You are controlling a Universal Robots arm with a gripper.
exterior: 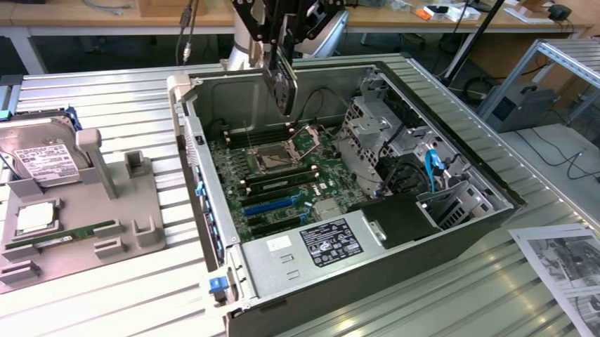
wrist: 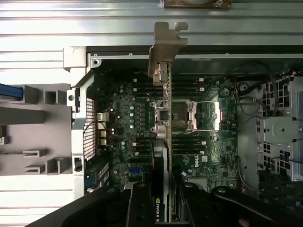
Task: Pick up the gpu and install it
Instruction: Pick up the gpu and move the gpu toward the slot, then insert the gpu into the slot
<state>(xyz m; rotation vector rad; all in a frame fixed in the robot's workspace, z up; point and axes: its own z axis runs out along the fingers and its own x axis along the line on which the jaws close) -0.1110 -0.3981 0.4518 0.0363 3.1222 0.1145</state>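
Exterior view: the gripper [exterior: 284, 38] is clamped on the gpu [exterior: 282, 88], which hangs on edge above the open computer case [exterior: 199, 161], clear of its walls. Wrist view: its metal bracket [wrist: 168, 42] overlaps the case rim, with the motherboard [wrist: 128, 118] beneath.

Bright, even room light outside; dim inside the case.
In the exterior view the ribbed table [exterior: 450, 298] carries pale glare streaks, and the computer case [exterior: 235, 95] shadows its drive bays. In the wrist view the table slats wash out white, the motherboard [wrist: 123, 123] lies dim, and the bracket of the gpu [wrist: 165, 118] glows pale.
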